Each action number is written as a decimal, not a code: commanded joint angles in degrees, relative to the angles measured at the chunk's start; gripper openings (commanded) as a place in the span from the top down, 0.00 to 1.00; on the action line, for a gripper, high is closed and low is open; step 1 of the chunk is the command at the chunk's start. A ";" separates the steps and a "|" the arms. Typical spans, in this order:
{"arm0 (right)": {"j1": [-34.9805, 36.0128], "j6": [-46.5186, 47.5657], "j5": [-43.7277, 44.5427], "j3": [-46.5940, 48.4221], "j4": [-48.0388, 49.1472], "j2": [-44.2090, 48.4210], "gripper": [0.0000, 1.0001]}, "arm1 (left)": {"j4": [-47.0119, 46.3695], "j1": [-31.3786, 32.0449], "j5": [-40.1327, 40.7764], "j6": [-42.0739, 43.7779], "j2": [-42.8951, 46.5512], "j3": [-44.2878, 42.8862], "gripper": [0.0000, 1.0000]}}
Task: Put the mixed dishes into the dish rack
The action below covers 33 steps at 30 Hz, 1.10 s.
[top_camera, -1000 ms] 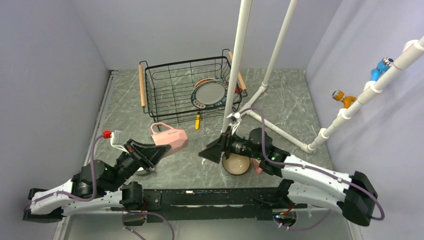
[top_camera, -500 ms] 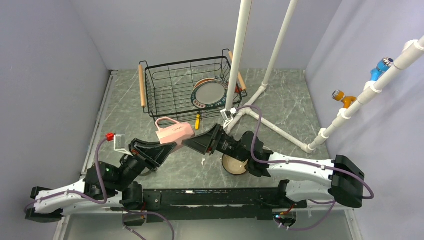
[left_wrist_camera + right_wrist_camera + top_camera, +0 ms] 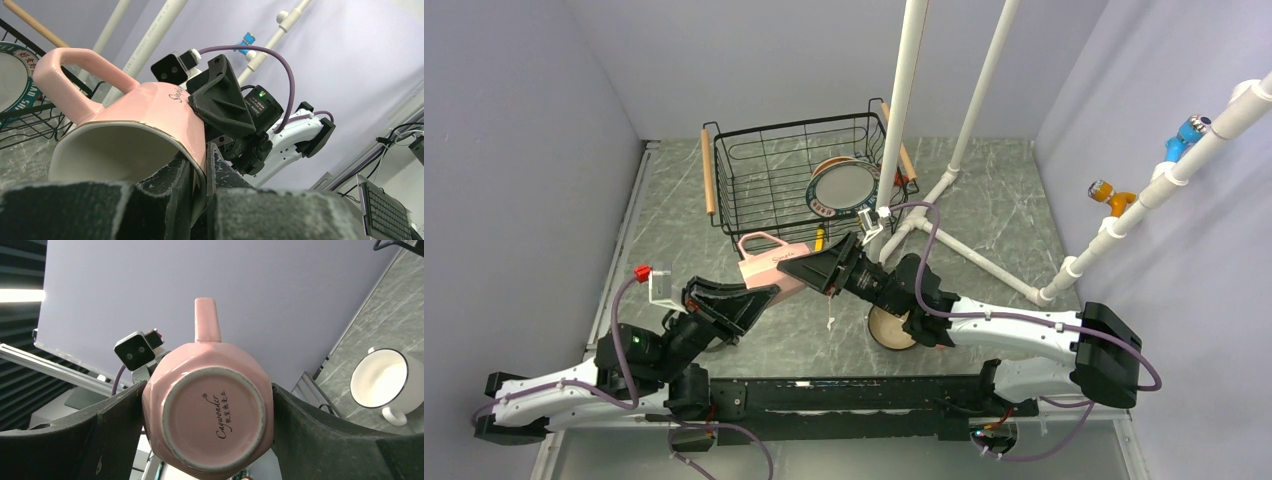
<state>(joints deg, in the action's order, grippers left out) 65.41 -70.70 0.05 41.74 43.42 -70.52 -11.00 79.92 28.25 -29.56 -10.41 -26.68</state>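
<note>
Between the two end effectors, above the bench (image 3: 1014, 190), hangs a pink mug (image 3: 774, 262). The left end effector (image 3: 197, 170) pinches the mug's rim wall, jaws nearly shut. The right end effector (image 3: 207, 395) has just swung across from the tan bowl (image 3: 894, 328), now behind its wrist. Its wide jaws flank the mug's base, but we cannot tell whether they clamp. We read a handover, with the dish rack (image 3: 709, 170) just beyond both.
</note>
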 commanded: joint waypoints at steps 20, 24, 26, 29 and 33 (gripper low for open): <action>2.32 26.18 12.48 9.16 -19.15 4.50 1.00 | 40.26 0.13 8.38 -15.15 -2.13 -15.06 0.01; 4.33 38.93 17.51 17.79 -29.16 0.68 1.00 | 58.49 0.15 11.95 -18.25 -4.97 -24.08 0.01; 5.29 46.28 19.70 24.16 -34.17 -3.03 1.00 | 67.29 0.09 13.66 -19.12 -8.14 -29.47 0.01; 6.13 54.32 22.85 33.56 -41.78 -9.11 1.00 | 77.30 0.13 15.96 -20.84 -12.96 -34.18 0.01; 6.58 62.78 29.79 43.28 -47.35 -16.43 1.00 | 85.87 0.09 18.62 -23.51 -18.58 -36.55 0.01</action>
<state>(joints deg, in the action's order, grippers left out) 71.50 -21.32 20.78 74.98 -0.21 -82.96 59.44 79.92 42.52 -49.28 -23.18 -61.69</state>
